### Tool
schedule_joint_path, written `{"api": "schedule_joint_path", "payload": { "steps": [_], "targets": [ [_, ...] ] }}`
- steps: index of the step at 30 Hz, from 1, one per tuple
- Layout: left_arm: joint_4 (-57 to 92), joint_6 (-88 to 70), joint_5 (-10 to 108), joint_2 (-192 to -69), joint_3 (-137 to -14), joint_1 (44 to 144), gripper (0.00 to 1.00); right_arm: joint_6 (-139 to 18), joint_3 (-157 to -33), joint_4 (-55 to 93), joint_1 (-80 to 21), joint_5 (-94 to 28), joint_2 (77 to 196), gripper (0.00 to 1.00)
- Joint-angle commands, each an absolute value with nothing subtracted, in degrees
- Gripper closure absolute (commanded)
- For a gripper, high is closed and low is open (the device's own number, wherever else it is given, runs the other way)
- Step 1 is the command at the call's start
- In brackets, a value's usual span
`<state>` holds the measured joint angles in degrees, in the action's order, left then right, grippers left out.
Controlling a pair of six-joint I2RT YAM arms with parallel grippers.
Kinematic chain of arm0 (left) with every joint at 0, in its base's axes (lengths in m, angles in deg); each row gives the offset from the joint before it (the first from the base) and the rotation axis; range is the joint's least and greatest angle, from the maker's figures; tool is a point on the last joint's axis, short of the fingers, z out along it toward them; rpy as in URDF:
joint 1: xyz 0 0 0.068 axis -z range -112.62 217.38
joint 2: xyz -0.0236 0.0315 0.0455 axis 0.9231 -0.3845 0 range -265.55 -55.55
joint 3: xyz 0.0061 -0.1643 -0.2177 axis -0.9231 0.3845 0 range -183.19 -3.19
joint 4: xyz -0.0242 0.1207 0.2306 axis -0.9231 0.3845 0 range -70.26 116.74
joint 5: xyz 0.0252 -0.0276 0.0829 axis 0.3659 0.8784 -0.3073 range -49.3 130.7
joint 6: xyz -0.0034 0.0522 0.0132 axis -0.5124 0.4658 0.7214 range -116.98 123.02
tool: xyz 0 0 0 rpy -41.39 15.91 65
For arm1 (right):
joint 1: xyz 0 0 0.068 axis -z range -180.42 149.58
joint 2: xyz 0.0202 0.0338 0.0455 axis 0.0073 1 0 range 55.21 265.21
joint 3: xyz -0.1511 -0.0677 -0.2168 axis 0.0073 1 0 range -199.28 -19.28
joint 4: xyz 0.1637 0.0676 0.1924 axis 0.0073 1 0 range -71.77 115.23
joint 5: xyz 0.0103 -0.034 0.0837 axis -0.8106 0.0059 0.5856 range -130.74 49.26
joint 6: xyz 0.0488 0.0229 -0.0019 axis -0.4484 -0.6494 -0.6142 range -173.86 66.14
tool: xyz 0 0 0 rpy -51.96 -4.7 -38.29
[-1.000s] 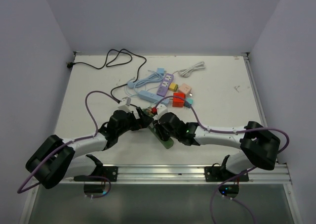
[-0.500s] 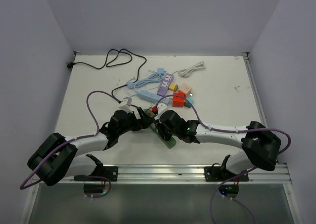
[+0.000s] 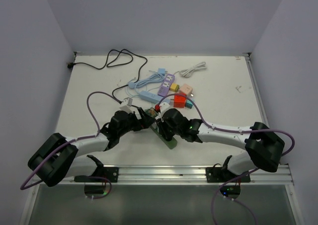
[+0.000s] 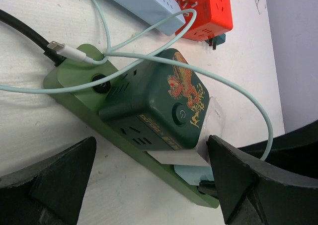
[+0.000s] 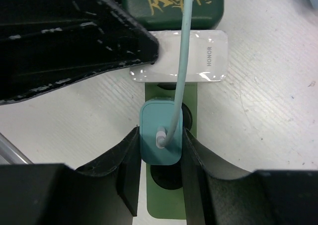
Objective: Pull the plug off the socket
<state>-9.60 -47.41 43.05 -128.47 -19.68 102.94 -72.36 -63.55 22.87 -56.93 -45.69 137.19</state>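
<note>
A green power strip (image 3: 169,142) lies on the white table between both arms. It carries a dark green cube adapter (image 4: 154,106), a white adapter (image 5: 198,61) and a teal plug (image 5: 160,138) with a pale green cable. My right gripper (image 5: 159,150) is shut on the teal plug, one finger on each side, and the plug sits in the strip (image 5: 171,200). My left gripper (image 4: 151,150) is open, its fingers (image 4: 59,180) wide apart on either side of the cube adapter and strip (image 4: 79,86). The teal plug shows only partly in the left wrist view (image 4: 191,174).
A red cube adapter (image 3: 179,100), a blue strip (image 3: 147,95), a purple strip (image 3: 167,85) and pink and yellow adapters lie just beyond. A black cable (image 3: 114,61) loops at the far left and a white cable (image 3: 194,69) lies far centre. Walls stand on three sides.
The right wrist has crept slightly to the right; the left wrist has hardly moved. The right gripper stays closed at the plug and the strip has hardly moved.
</note>
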Motion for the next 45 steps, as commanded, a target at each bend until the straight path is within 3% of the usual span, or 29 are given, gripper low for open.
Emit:
{"api": "schedule_joint_path", "payload": {
  "steps": [1,8,15,20,28,33,41,45],
  "targets": [
    [6.5,-42.6,37.2,-132.3,-16.1,102.5,0.05,-70.7,-72.2,20.6,-61.4,-55.0,134.9,0.81],
    [6.2,-42.8,37.1,-132.3,-15.8,102.5,0.06,-70.7,-74.6,23.8,-63.0,-59.6,136.2,0.78],
    [6.4,-42.8,37.2,-132.1,-15.8,102.5,0.07,-75.4,-69.5,18.8,-54.4,-43.7,133.4,0.76],
    [6.8,-42.6,36.7,-131.4,-15.7,102.5,0.09,-74.5,-69.0,18.9,-53.2,-42.1,133.1,0.76],
    [6.0,-42.6,37.0,-133.2,-16.3,102.5,0.09,-71.0,-76.3,26.7,-63.3,-59.5,137.1,0.76],
    [5.7,-42.7,37.4,-133.6,-16.4,102.5,0.09,-71.4,-77.9,29.1,-65.0,-62.7,138.2,0.75],
    [5.7,-42.7,37.6,-133.4,-16.2,102.5,0.09,-75.0,-73.2,24.8,-55.5,-48.8,134.7,0.74],
    [5.8,-42.7,37.6,-132.9,-16.1,102.5,0.09,-73.4,-72.6,26.9,-55.1,-49.4,134.1,0.73]
  ]
}}
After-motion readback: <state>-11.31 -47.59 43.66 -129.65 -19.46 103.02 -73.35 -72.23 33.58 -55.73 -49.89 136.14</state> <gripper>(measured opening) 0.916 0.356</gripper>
